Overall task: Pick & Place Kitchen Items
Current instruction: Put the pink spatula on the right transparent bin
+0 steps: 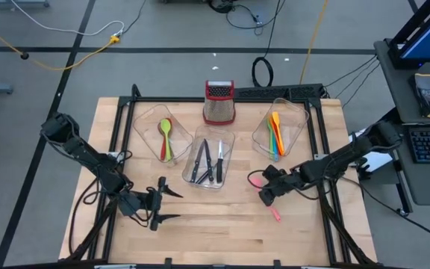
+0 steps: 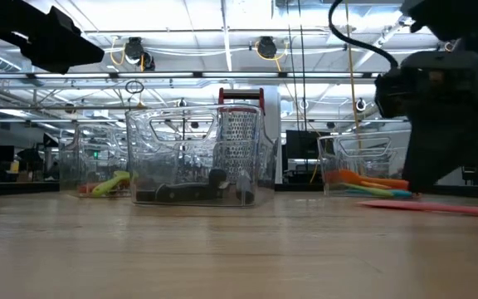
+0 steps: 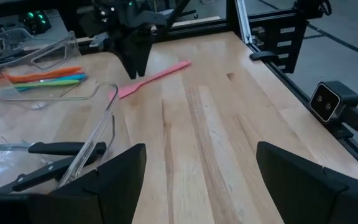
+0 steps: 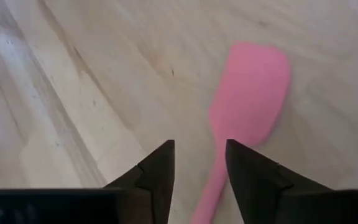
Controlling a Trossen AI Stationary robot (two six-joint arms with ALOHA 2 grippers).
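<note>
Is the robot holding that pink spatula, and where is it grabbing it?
No, nothing is held. The right gripper hangs over the pink spatula, fingers parted beside its handle, not pinching it. The left gripper is open and empty over bare table.

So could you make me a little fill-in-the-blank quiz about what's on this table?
1. The spatula lying loose on the table is coloured ____.
2. The middle tub holds black-handled ____.
3. The grater has a ____ top.
4. The right tool hovers above the spatula's ____.

Missing words: pink; knives; red; handle
</note>
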